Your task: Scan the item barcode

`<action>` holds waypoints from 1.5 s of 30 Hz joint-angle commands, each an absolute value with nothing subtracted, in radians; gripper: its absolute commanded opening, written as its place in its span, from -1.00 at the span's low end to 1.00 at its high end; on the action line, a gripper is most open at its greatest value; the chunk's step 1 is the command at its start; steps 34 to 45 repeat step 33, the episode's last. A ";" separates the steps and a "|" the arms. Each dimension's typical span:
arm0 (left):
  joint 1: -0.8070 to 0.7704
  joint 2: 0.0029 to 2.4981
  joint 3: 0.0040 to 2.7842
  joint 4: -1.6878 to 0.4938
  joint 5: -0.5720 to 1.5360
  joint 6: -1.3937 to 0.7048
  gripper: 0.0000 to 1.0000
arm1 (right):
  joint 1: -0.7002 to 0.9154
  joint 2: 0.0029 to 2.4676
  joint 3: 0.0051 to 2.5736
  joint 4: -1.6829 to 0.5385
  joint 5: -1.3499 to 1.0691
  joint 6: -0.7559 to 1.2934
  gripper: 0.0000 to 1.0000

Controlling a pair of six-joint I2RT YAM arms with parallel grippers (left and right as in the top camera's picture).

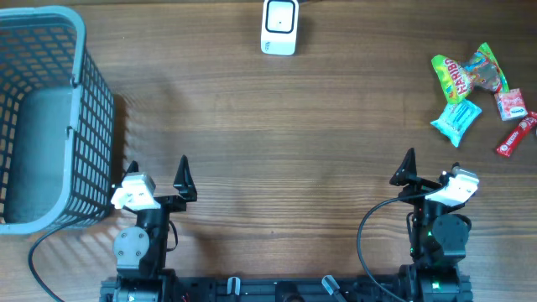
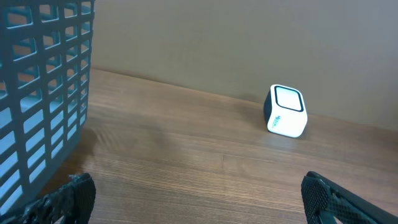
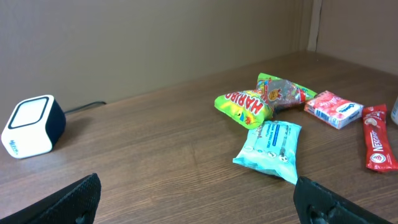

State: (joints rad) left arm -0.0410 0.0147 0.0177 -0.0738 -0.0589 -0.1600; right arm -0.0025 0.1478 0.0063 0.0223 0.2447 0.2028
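far across the table [image 1: 252, 117] from the scanner [image 1: 279, 26], at the near edge, both my tools wait with nothing in them: the left tool [image 1: 158, 172] has its jaws spread wide, and so does the right tool [image 1: 428, 168].

the things to scan lie in a small heap well to the right of the scanner: a yellow-green haribo bag [image 3: 244, 106], a second green sweet bag [image 3: 283, 89] touching it, a light blue packet [image 3: 270, 146] just in front, a red and white packet [image 3: 333, 108] and a red bar [image 3: 375, 144]. the basket [image 1: 50, 117] stands well to the left of the scanner.

risk, as i judge it: the packets are crowded, so closing on one could drag or nudge its neighbour. they look soft and slick, so a pinch may slip or crumple the code. i can't see any barcode from here, so i might present the wrong face.

readable: "haribo" clearly; the red bar seems to say "nescafe", but i'm unsure. the rest is too small.
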 commanded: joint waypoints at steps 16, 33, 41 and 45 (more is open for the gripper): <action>-0.036 0.006 0.006 -0.067 -0.068 -0.169 1.00 | 0.002 0.003 0.005 0.029 0.262 0.186 0.99; -0.036 0.006 0.006 -0.067 -0.068 -0.169 1.00 | 0.002 0.003 0.005 0.029 0.262 0.186 0.99; -0.036 0.006 0.006 -0.067 -0.068 -0.169 1.00 | 0.002 0.003 0.005 0.029 0.262 0.186 0.99; -0.036 0.006 0.006 -0.067 -0.068 -0.169 1.00 | 0.002 0.003 0.005 0.029 0.262 0.186 0.99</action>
